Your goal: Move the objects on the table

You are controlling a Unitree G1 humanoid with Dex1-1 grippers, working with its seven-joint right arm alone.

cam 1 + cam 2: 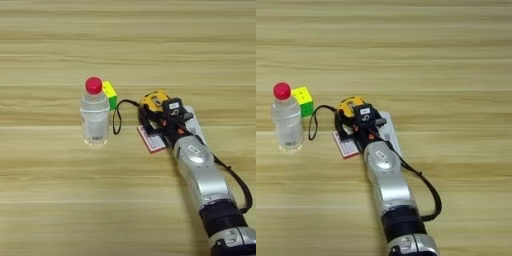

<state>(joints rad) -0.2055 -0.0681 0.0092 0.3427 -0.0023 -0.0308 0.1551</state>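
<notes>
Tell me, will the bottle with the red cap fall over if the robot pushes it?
Probably, if pushed high: the bottle stands upright, tall and narrow. It looks clear and perhaps nearly empty, so likely light and easy to tip. On its side, its round body would likely roll.

Right arm: silver forearm entering from bottom right, angled up-left; black gripper lowered at its tip.

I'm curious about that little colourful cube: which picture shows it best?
The right eye view: the cube stands partly behind the bottle, its yellow top and green side showing. In the left eye view the bottle hides more of the cube.
</notes>
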